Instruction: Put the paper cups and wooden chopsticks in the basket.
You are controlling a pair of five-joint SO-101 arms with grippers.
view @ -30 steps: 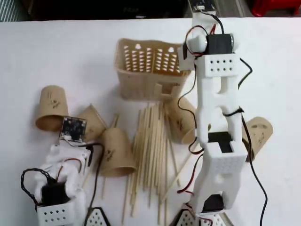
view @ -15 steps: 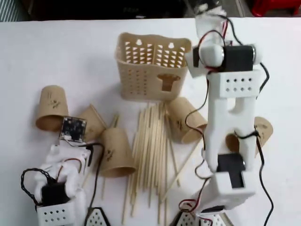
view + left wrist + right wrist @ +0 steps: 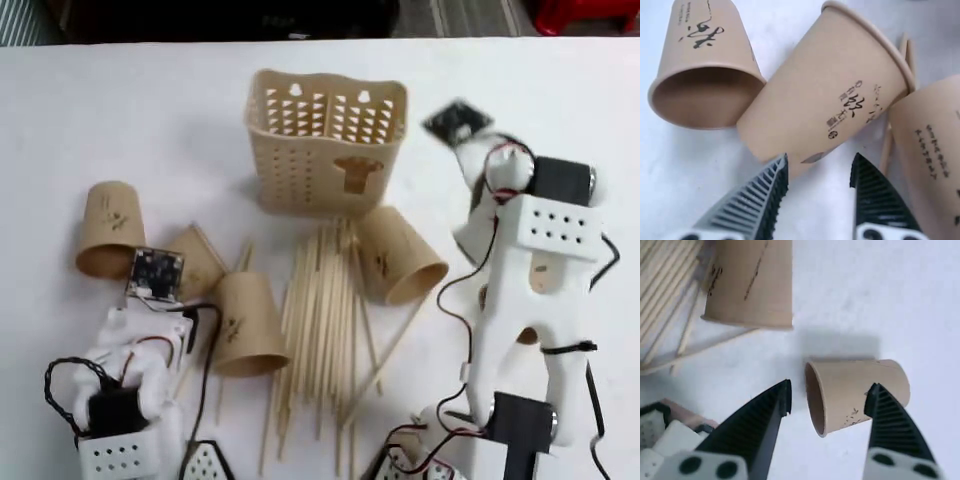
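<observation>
Five paper cups lie on their sides on the white tabletop (image 3: 130, 110), all outside the one basket (image 3: 325, 150), a beige perforated plastic tub standing upright at the far middle. Each cup is plain brown card with small dark print and a rolled rim. The leftmost cup (image 3: 108, 228), second cup (image 3: 198, 258) and third cup (image 3: 245, 322) cluster at the left. The fourth cup (image 3: 400, 255) lies just in front of the basket's right corner, and the fifth cup (image 3: 860, 390) lies under the right arm (image 3: 530, 300). The wooden chopsticks (image 3: 320, 300) are pale thin sticks, too many and too overlapped to count. They lie in one loose bundle between the third and fourth cups, a few splayed slantwise. The left claw (image 3: 820, 161) stands open and holds nothing, its black ribbed jaws near the second cup's base. The right claw (image 3: 830, 386) is spread wide, its jaws above the fifth cup and still short of it.
</observation>
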